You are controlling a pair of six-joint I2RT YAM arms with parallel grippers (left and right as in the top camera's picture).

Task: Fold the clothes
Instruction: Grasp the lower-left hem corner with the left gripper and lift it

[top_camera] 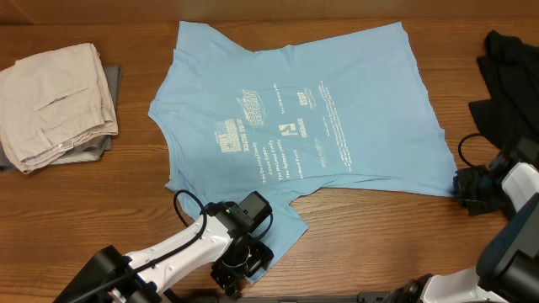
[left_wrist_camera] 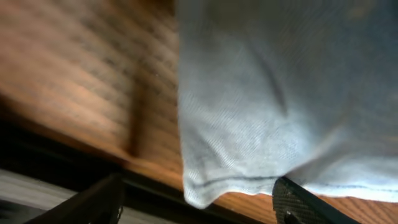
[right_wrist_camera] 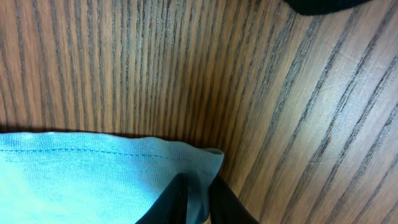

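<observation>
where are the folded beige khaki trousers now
In the overhead view the folded beige khaki trousers lie at the left edge of the wooden table, apart from the light blue cotton T-shirt spread flat to their right.

Counting from where I'm standing. One light blue T-shirt is lying spread out. One pair of beige khaki trousers is sitting folded on the left. One gray layer is peeking out beneath them, and I'm not managing to tell whether that's a separate garment. One black garment is showing at the far right. Two arms are reaching in: one left gripper and one right gripper. Each is showing two fingers in its wrist view. One wooden table is carrying everything.
</observation>
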